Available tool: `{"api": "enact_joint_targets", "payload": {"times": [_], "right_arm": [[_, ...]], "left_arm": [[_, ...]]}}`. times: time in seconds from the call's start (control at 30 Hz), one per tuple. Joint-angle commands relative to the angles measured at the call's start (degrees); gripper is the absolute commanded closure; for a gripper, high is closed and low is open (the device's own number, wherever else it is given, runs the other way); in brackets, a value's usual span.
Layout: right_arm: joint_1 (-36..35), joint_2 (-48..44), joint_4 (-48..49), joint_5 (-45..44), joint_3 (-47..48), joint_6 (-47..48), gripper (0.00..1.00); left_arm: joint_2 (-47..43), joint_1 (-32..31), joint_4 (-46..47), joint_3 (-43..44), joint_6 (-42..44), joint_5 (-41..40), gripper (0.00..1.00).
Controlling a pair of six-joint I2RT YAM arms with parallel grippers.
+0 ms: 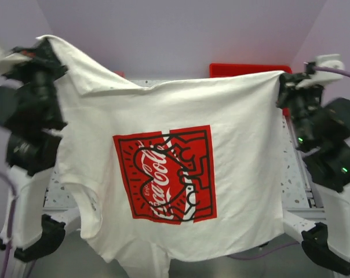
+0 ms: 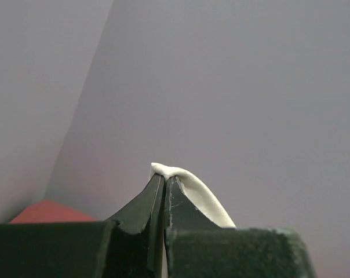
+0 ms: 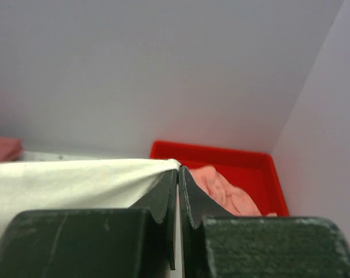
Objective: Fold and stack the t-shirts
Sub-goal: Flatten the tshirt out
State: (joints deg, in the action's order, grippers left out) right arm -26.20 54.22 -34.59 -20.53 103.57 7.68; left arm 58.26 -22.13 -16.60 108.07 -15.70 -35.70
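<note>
A white t-shirt with a red square script-logo print hangs spread in the air between both arms, hiding most of the table. My left gripper is shut on its upper left corner; the white cloth folds over the fingertips in the left wrist view. My right gripper is shut on the upper right corner, the cloth stretching left from the shut jaws. A light pink t-shirt lies crumpled in the red tray.
The red plastic tray stands at the back right of the speckled table. A folded salmon-red piece lies at the back left. Purple walls close in behind and on both sides.
</note>
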Motion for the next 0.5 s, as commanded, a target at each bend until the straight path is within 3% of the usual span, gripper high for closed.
{"api": "enact_joint_targets", "payload": {"times": [0.0,0.07,0.2,0.3,0.47], "right_arm": [[0.2,7.7,7.8,-15.3,-15.6,1.7,1.0],[1.5,10.2,11.2,-16.1,-21.1,-2.4,1.0],[7.4,19.7,16.9,-4.9,-34.7,-7.2,1.0],[8.9,31.0,19.4,-5.6,-35.7,-7.1,1.0],[9.2,45.3,18.5,-9.3,-32.1,-5.9,1.0]], "left_arm": [[14.6,0.5,3.2,-14.4,5.4,-10.6,1.0],[19.3,2.0,4.4,-18.4,3.4,-8.1,1.0],[36.6,4.0,5.7,-24.1,1.2,-0.4,1.0],[48.7,4.0,2.6,-21.1,0.0,0.7,1.0],[56.5,4.0,3.4,-19.8,-1.8,3.1,1.0]]}}
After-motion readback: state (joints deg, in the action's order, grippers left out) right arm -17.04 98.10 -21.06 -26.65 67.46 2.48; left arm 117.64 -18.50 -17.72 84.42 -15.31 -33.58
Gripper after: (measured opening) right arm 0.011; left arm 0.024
